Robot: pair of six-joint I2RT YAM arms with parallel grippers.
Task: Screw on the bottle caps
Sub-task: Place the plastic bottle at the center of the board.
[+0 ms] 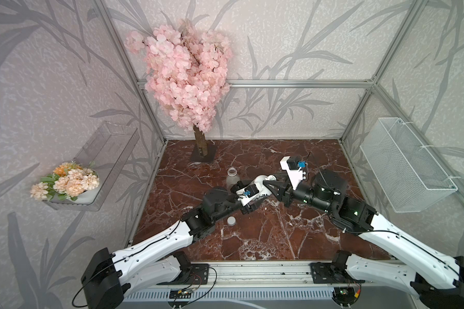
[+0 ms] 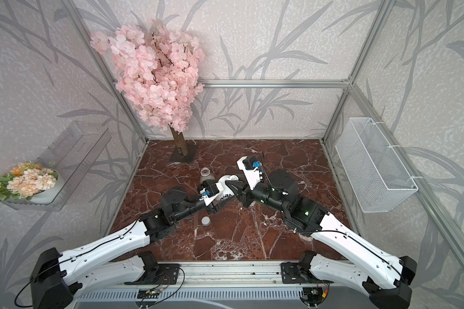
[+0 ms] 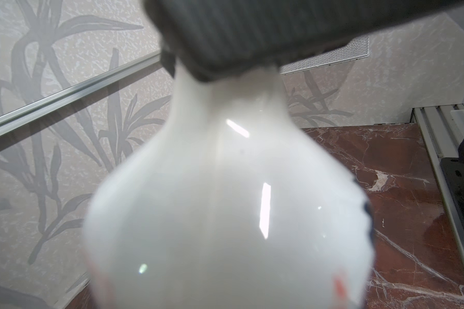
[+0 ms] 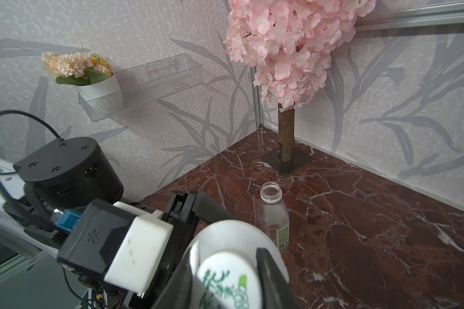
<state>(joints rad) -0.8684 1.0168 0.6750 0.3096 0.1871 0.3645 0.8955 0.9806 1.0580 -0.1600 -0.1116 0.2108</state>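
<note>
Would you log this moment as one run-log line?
left claw: white bottle | right claw: printed cap at its mouth | clear bottle: open | plain cap: on table

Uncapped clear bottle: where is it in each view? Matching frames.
In a top view: clear bottle upright, mid-table.
In a top view: same spot, further left in the picture.
Left wrist: not in it; the white bottle fills the picture.
Right wrist: lower centre, mouth open.
Shared landmark: blossom tree trunk behind it, absent from left wrist.
</note>
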